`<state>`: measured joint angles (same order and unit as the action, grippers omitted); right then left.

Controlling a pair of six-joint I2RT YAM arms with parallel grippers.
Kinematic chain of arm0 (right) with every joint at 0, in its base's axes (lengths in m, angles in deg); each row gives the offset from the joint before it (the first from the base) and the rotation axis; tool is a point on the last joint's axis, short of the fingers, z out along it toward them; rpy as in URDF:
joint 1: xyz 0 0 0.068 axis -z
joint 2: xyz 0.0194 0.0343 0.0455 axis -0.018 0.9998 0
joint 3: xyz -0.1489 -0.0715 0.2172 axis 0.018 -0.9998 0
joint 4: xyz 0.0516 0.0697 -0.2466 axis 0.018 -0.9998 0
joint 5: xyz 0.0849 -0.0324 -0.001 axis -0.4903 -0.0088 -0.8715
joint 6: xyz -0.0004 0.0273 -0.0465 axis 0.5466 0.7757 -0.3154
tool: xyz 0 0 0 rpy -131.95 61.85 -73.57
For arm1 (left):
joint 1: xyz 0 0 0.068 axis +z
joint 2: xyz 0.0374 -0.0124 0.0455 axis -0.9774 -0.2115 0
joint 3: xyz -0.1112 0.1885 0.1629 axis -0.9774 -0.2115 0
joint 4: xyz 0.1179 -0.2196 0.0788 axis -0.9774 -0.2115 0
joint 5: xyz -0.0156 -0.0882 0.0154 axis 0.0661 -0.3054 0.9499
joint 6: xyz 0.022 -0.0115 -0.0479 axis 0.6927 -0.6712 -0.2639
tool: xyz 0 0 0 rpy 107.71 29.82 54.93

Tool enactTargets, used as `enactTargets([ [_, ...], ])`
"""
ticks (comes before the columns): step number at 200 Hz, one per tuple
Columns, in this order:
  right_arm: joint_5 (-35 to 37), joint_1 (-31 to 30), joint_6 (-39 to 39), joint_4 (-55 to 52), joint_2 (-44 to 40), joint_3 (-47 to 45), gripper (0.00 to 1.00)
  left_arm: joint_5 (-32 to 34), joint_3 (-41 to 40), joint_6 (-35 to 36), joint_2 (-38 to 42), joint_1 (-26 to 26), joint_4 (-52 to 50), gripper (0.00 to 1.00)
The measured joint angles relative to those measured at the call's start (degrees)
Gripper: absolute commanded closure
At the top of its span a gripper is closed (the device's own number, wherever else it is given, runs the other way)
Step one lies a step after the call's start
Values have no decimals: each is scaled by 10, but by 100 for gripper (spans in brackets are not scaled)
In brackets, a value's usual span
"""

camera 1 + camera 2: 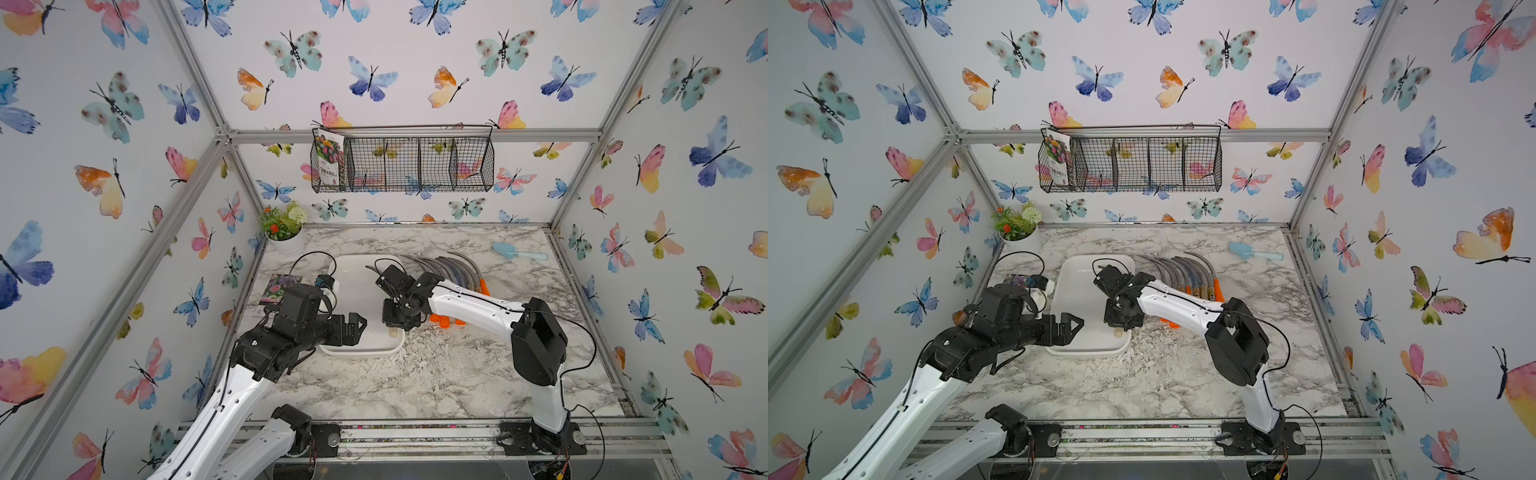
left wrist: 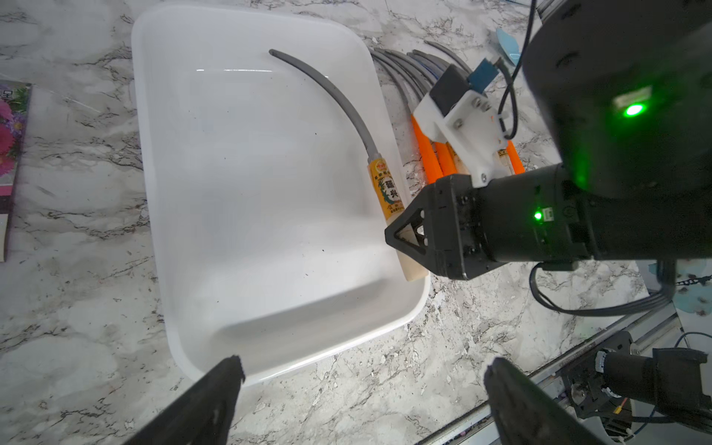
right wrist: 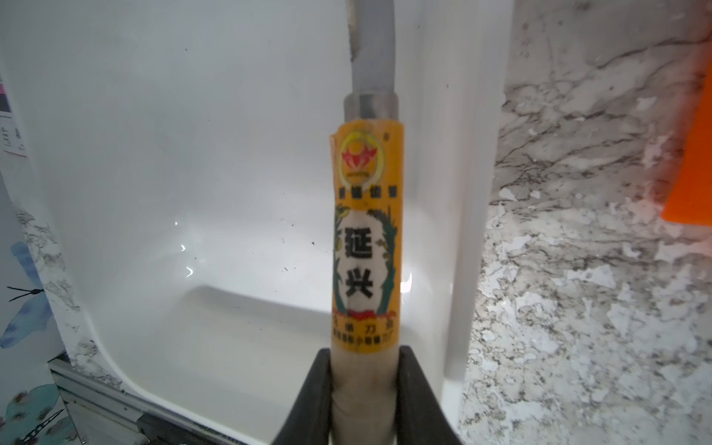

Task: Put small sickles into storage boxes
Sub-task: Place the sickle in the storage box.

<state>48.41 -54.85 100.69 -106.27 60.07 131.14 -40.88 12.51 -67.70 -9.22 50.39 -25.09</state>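
Squarely between right fingers (image 3: pixel 314 400): pale sickle handle (image 3: pixel 364 269), clamped, over white tray (image 3: pixel 154 154).

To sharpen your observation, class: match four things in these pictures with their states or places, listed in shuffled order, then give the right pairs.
1 left gripper
2 right gripper
3 light blue trowel
4 orange-handled sickles

A on the table beside the white tray
B open, holding nothing
C shut on the wooden-handled sickle
D near the table's far right corner

Pairs: 1-B, 2-C, 3-D, 4-A
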Motion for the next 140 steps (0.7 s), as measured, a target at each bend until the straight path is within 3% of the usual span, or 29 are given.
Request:
enactTargets([
  [95, -2, 0, -10, 6, 85, 49, 99, 10, -10, -2, 7, 0, -10, 2],
  [140, -2, 0, -17, 1, 113, 90, 83, 10, -16, -4, 8, 0, -10, 2],
])
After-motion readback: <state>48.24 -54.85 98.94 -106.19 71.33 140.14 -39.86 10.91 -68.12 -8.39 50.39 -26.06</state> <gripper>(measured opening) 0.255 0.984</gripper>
